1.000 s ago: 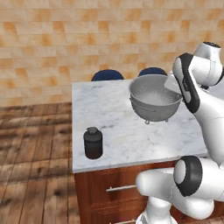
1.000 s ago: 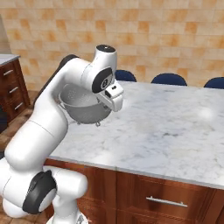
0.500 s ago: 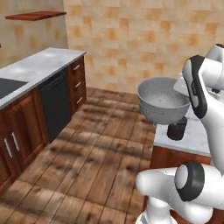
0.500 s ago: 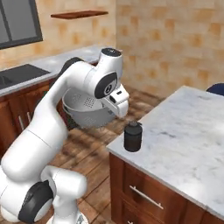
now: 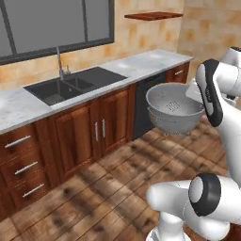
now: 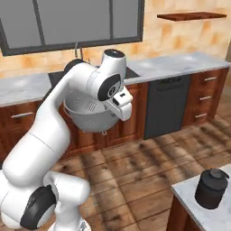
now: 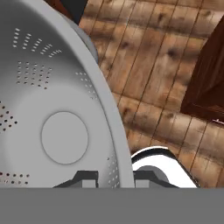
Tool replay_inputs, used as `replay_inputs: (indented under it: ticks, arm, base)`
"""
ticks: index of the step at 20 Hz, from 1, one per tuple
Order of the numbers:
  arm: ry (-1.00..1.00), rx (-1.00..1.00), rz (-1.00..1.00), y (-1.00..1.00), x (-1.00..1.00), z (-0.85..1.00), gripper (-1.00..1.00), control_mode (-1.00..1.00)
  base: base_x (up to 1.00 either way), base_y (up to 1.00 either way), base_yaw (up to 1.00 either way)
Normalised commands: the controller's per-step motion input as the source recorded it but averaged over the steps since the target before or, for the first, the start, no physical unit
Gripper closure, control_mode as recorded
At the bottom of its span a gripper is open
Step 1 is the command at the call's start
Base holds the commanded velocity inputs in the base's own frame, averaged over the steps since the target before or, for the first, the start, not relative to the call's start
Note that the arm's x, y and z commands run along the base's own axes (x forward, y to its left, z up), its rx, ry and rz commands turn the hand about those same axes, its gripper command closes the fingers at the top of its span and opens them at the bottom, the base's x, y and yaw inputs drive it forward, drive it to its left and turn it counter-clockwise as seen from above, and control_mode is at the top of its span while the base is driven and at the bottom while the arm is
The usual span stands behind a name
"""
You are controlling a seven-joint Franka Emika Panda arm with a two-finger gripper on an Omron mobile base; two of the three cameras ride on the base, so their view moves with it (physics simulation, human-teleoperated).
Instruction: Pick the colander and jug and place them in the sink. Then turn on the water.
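colander (image 5: pixel 175 109) hangs in mid-air over the wood floor, our gripper (image 7: pixel 114 178) clamped on its rim with one finger inside and one outside, so the bowl rides upright. we carry it high to clear the counter edge toward the sink (image 5: pixel 70 85); the jug (image 6: pixel 212 187) waits on the island counter.

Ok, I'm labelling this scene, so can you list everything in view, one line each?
colander: one, silver-grey, held in the air over the wood floor, its rim pinched by the claw
jug: one, dark grey-black, lidded, on the marble island corner
sink: one, black, double basin, set in the counter under the window
faucet: one, grey, behind the sink, no water running
dishwasher: one, black, right of the sink cabinets
wall shelf: one, brown, upper right
claw: one, dark tips, shut on the colander rim
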Motion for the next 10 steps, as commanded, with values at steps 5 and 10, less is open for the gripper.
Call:
replay_inputs:
  ticks: [5,10]
  arm:
    - [0.00,0.00,0.00,0.00,0.00,0.00,1.00,1.00]
    - [0.00,0.00,0.00,0.00,0.00,0.00,1.00,1.00]
  base:
    - [0.56,0.98,0.46]
    - [1.00,0.50,-0.03]
